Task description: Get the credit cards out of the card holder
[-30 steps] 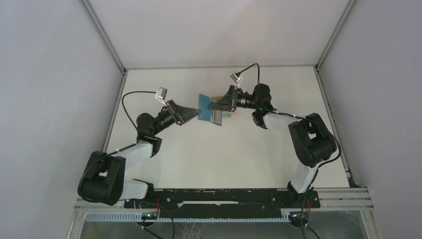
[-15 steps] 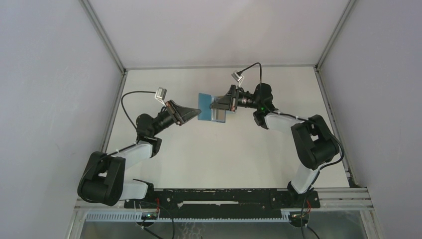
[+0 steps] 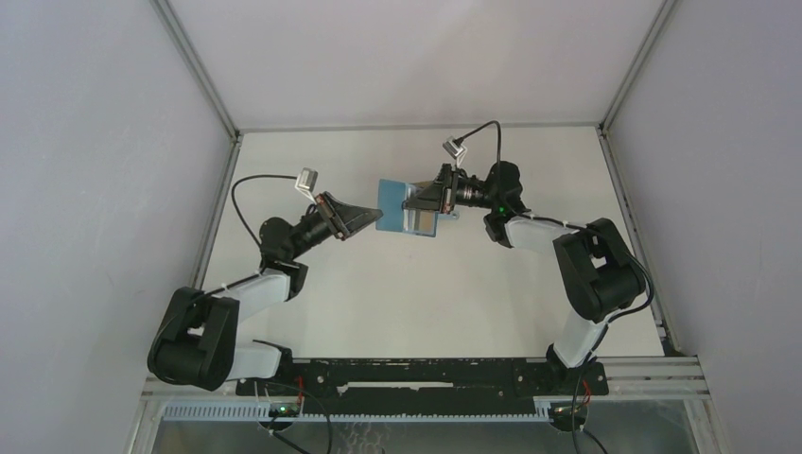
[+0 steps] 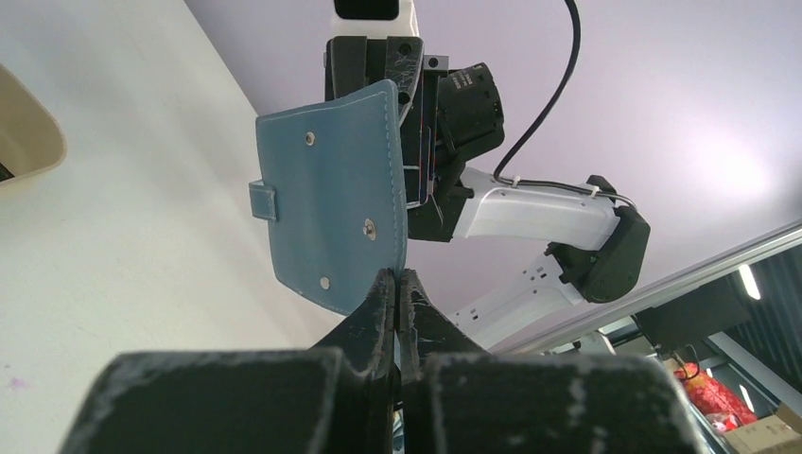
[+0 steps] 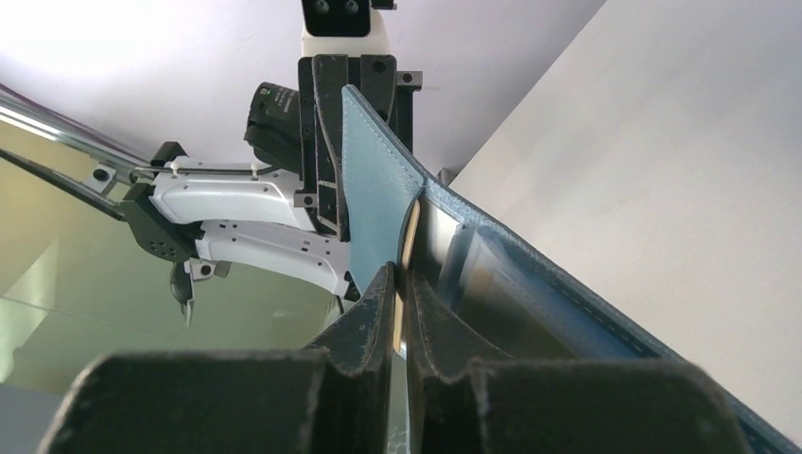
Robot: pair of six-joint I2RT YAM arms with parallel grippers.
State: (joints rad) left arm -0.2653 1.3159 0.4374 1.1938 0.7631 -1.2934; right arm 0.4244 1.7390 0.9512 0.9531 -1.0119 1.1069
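The holder (image 3: 390, 199) is hanging open in the air above the table (image 3: 426, 312), toward 12 o'clock from its middle, and both arms are gripping it. The left claw (image 3: 376, 219) is coming in from 8 o'clock, and its fingers are pressing tight together on the holder's blue flap. In the left wrist view that pinch (image 4: 395, 279) is sitting at the flap's 6 o'clock edge. The holder (image 4: 331, 208) is showing its stitched outer face there, with three snap studs and the little tab sticking out at 9 o'clock. Thin coloured edges of cards (image 4: 424, 165) are peeking past the flap at 3 o'clock, just in front of the other arm's wrist.

The right claw (image 3: 416, 203) is reaching in from 3 o'clock. Seen from its own wrist, this claw (image 5: 397, 279) is standing very narrow, and its fingers are squeezing the pale edge of a card (image 5: 409, 236) that is standing on edge in the fold. The holder (image 5: 378, 189) is opening like a V around that card, one flap rising toward 12 o'clock and the other running off toward 4 o'clock. A clear pocket is lying on the second flap, but what is in it is too blurred to tell.

A tan tray (image 4: 24, 142) is resting on the table at 9 o'clock in the left wrist view, well apart from the holder.
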